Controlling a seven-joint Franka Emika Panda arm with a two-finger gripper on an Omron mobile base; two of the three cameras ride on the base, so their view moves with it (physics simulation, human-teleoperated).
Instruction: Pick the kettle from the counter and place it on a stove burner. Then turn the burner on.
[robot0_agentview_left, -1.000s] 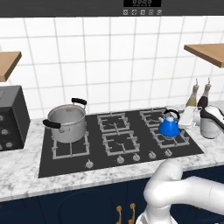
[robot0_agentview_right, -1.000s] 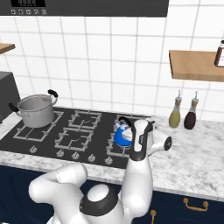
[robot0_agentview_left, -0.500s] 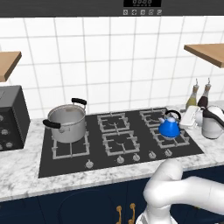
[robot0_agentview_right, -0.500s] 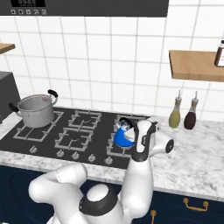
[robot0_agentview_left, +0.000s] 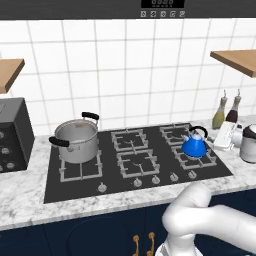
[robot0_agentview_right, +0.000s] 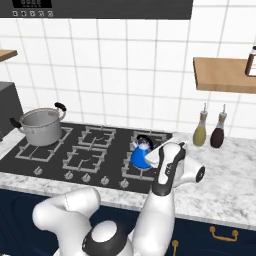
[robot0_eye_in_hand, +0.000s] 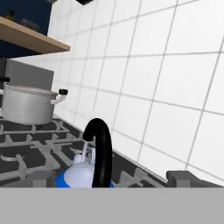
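Blue kettle (robot0_agentview_left: 194, 146) stands upright on the front right stove burner (robot0_agentview_left: 200, 155) of the black cooktop (robot0_agentview_left: 75, 180), black arched handle uppermost, spout toward the pot side. In the right base view the same kettle (robot0_agentview_right: 139, 156) sits on its grate with the white hand of the arm just beside it on the right. Gripper (robot0_agentview_left: 223, 136) lies just to the right of the kettle, over the edge of the cooktop and the marble counter (robot0_agentview_left: 30, 205); its jaws are spread wide and nothing is pinched between them. The hand view looks low across the grates, with the kettle handle (robot0_eye_in_hand: 101, 153) close in the foreground and the kettle body (robot0_eye_in_hand: 81, 175) beneath it. Large steel pot (robot0_agentview_left: 76, 141) with two black handles occupies the left burners, well apart from the kettle. Two bottles (robot0_agentview_left: 226, 111) stand at the tiled wall, right of the cooktop. A row of knobs (robot0_agentview_left: 147, 181) runs along the front edge of the cooktop; their setting cannot be read
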